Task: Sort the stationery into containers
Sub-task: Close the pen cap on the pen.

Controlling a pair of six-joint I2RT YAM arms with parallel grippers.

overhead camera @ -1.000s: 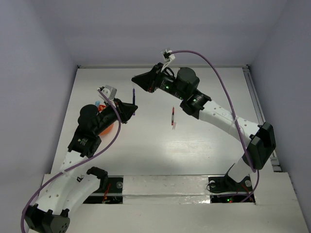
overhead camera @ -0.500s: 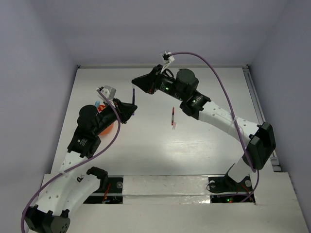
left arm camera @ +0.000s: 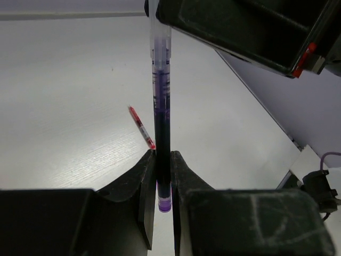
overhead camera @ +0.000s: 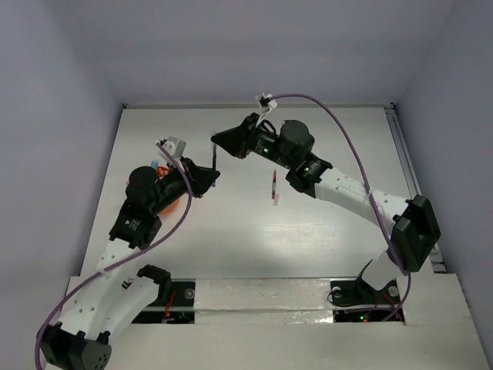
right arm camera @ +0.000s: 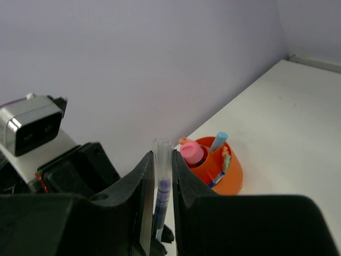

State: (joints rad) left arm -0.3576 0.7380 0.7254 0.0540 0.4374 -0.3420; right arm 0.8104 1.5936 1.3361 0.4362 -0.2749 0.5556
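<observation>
A slim blue pen (overhead camera: 214, 159) stands upright above the table, gripped at both ends. My left gripper (left arm camera: 163, 176) is shut on its lower, purple-tipped end (left arm camera: 161, 106). My right gripper (right arm camera: 161, 165) is shut on its clear upper end (right arm camera: 162, 152), meeting the left gripper (overhead camera: 210, 176) from the far side (overhead camera: 216, 142). A red pen (overhead camera: 273, 186) lies loose mid-table, also in the left wrist view (left arm camera: 141, 127). The orange-red pot (right arm camera: 226, 173) holds a pink-capped tube (right arm camera: 192, 153), a pale blue cap (right arm camera: 219, 141) and other small items. From above, my left arm half hides the pot (overhead camera: 168, 202).
The left wrist's camera housing (right arm camera: 31, 125) sits just left of the pen. The side wall rises close behind the pot. A rail (overhead camera: 407, 169) runs along the table's right edge.
My right gripper has moved down toward the left gripper, so the pen's upper end now sits between its fingers. The left gripper has stayed in place with the pen.
</observation>
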